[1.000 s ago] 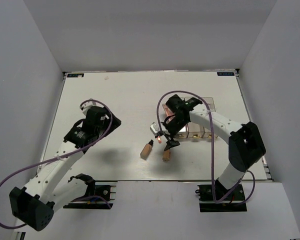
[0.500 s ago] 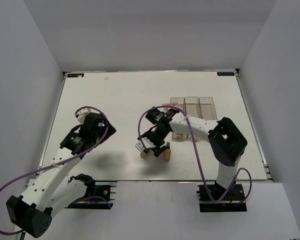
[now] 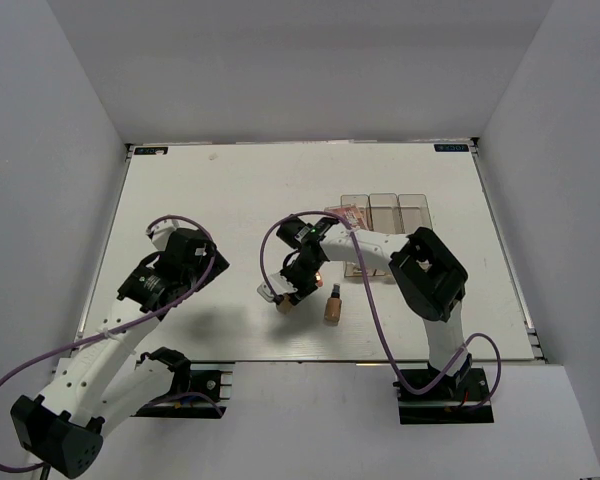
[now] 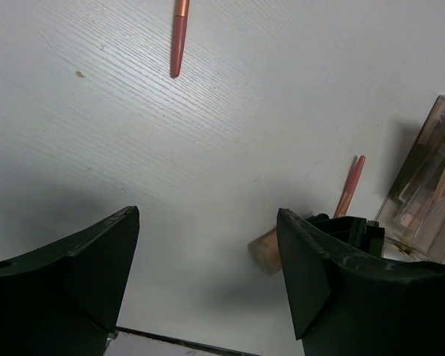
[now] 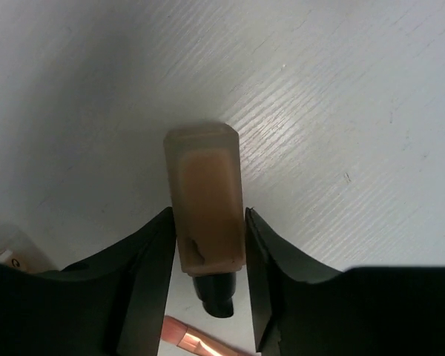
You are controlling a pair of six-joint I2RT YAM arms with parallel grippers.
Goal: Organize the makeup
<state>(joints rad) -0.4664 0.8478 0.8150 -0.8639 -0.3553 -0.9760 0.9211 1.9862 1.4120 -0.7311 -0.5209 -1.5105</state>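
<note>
**Top view.** The right pincer is down at the white table, well to the left of the clear plastic three-compartment box. A small square beige bottle with a black cap is at its tips; from this height the contact itself cannot be made out. A second beige bottle with a black cap lies flat just to the right of the pincer, apart from it. A flat pink eyeshadow palette shows in the box's left compartment.

**Left wrist view.** The left pincer is released, jaws wide, with nothing between them and table surface beyond. A thin pink stick lies well ahead of it. Another thin pink stick lies ahead to the right, near the box.

**Right wrist view.** The right pincer is clenched on the first bottle, one finger pressed against each flat side. The cap points back toward the wrist and the base points away. A pink stick end shows just beside the cap.
</note>
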